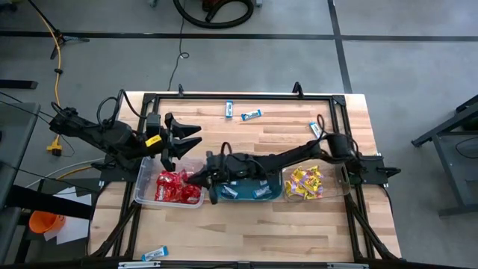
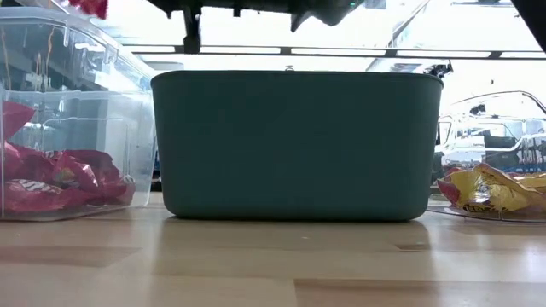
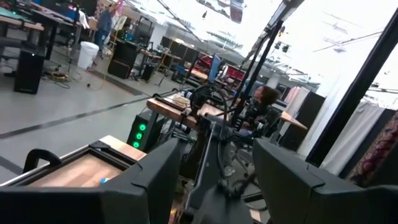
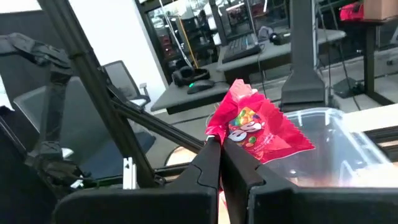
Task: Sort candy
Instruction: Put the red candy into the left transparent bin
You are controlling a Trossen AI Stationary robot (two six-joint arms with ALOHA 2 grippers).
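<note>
The right gripper (image 4: 219,163) pinches a red candy packet (image 4: 255,127) above the clear bin (image 1: 146,173) holding red candy (image 1: 175,187). The left gripper (image 1: 196,141), fingers half open and empty, hovers beside that bin.

bare tabletop (image 1: 246,142) behind bins (few stray packets), teal tub (image 2: 294,145) blocking front

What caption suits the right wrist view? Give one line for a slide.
Right gripper shut on a red candy packet, held beside the clear plastic bin.
</note>
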